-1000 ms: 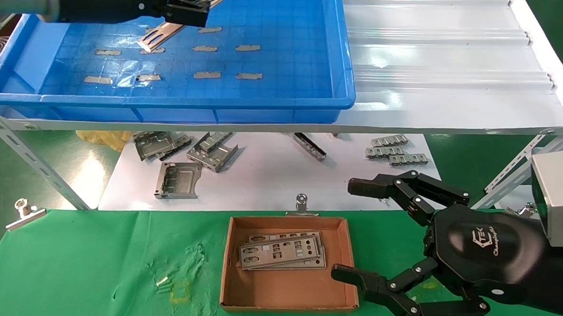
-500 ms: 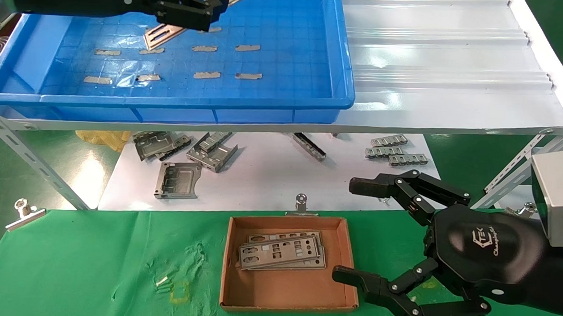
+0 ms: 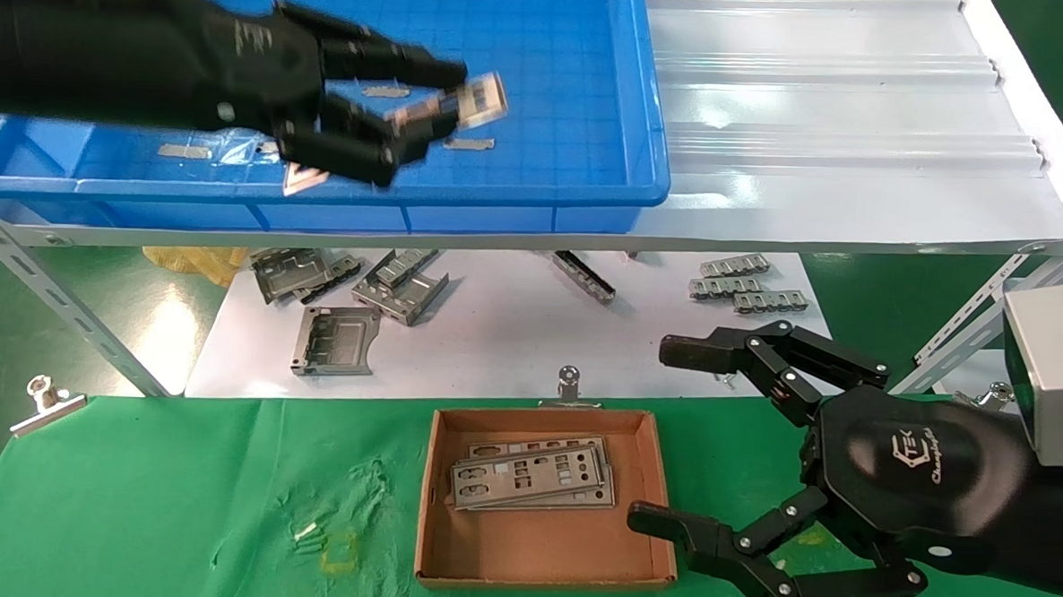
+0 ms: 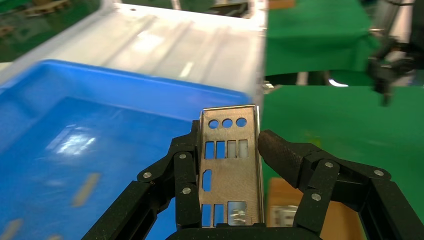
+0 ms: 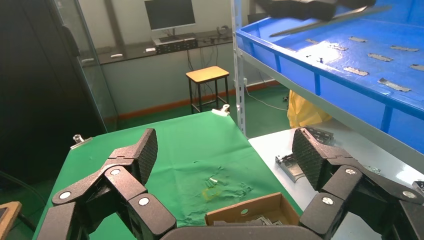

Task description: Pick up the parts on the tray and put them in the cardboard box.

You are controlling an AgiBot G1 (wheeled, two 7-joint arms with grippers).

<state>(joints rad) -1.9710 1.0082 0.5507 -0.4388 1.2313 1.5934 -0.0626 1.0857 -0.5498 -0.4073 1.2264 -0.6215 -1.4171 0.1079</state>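
My left gripper (image 3: 432, 106) is shut on a silver punched plate (image 3: 485, 97) and holds it in the air over the front part of the blue tray (image 3: 551, 66). In the left wrist view the plate (image 4: 230, 170) stands between the fingers of the gripper (image 4: 232, 142), above the tray (image 4: 75, 125). Only grey tape strips show on the tray floor. The cardboard box (image 3: 428, 500) on the green cloth holds a few stacked plates (image 3: 533, 473). My right gripper (image 3: 651, 434) is open and empty just right of the box; the right wrist view shows the gripper (image 5: 225, 150) and the box (image 5: 245, 210).
A white corrugated panel (image 3: 827, 105) lies right of the tray on the rack. Grey bent brackets (image 3: 337, 339) and small parts (image 3: 747, 290) lie on the white sheet below. Metal clips (image 3: 47, 398) (image 3: 569, 383) hold the green cloth (image 3: 173, 498).
My left gripper has lifted the plate from the back of the tray and carried it forward and to the right. The right arm has not moved.
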